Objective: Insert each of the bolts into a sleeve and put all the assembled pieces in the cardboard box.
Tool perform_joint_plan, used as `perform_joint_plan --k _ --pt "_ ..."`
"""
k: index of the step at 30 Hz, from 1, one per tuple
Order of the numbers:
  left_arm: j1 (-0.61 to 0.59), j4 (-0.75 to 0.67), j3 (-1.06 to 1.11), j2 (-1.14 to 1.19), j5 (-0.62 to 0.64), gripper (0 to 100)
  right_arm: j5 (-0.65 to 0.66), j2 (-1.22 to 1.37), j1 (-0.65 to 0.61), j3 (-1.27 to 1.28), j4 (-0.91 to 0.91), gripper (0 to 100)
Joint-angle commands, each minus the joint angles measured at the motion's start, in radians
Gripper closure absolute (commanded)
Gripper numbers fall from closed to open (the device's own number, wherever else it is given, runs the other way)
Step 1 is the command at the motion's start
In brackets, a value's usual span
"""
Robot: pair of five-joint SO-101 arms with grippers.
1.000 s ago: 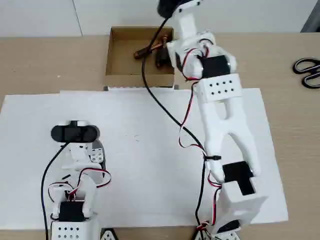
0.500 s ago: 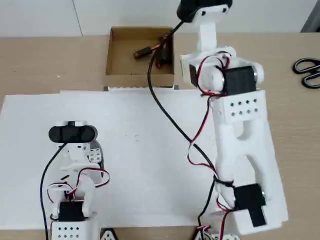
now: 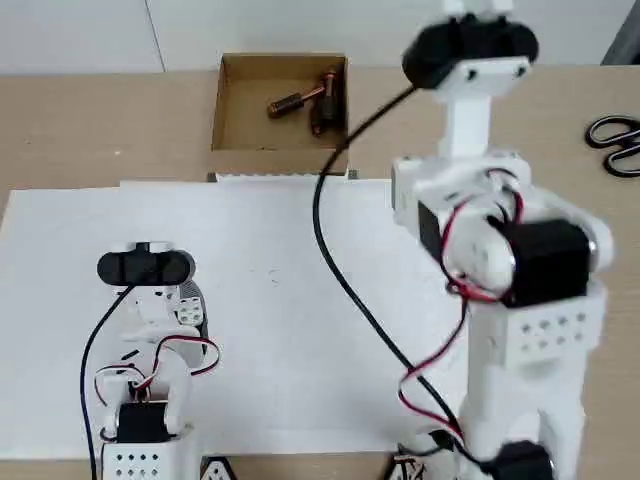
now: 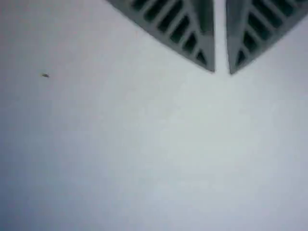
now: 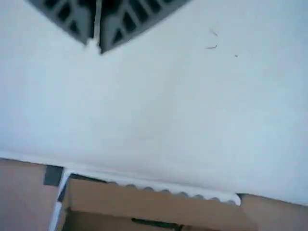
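The cardboard box (image 3: 228,112) stands at the back of the table, open at the top. Inside lie brown assembled pieces (image 3: 296,100), one of them beside the right wall (image 3: 327,92). My right arm (image 3: 500,250) is raised high over the right part of the white paper. Its gripper (image 5: 95,47) is shut with nothing in it, above bare paper, and the box's near wall (image 5: 159,207) lies a short way beyond it. My left arm (image 3: 148,268) is folded at the near left. Its gripper (image 4: 222,72) hangs shut and empty just above the paper.
A large white paper sheet (image 3: 270,300) covers the middle of the wooden table. Black scissors (image 3: 615,140) lie at the far right edge. The right arm's black cable (image 3: 330,240) hangs across the sheet.
My right arm has pulled back from the box toward the near side and risen higher, leaving the pieces in the box. The left arm has stayed put.
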Motion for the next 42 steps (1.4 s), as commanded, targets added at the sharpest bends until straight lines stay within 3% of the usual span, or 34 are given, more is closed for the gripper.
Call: perform_joint_plan --k 1,9,15,25,29,42 --pt "-0.008 -0.025 -0.005 -0.011 -0.006 99 -0.017 -0.196 0.010 0.190 -0.008 99.7" --pt "-0.012 -0.025 -0.005 -0.011 -0.002 99 -0.015 -0.608 0.021 0.752 -0.179 99.7" --pt "-0.014 -0.023 -0.005 -0.011 0.000 99 0.041 -0.869 0.136 1.166 -0.325 99.7" --pt "-0.014 -0.023 -0.005 -0.011 0.000 99 0.110 -1.247 0.179 1.642 -0.512 99.7" --pt "-0.014 -0.023 -0.005 -0.011 0.000 99 0.110 -1.376 0.179 1.800 -0.509 99.6" --pt "-0.014 -0.023 -0.005 -0.011 0.000 99 0.117 -1.366 0.179 1.938 -0.515 99.6"
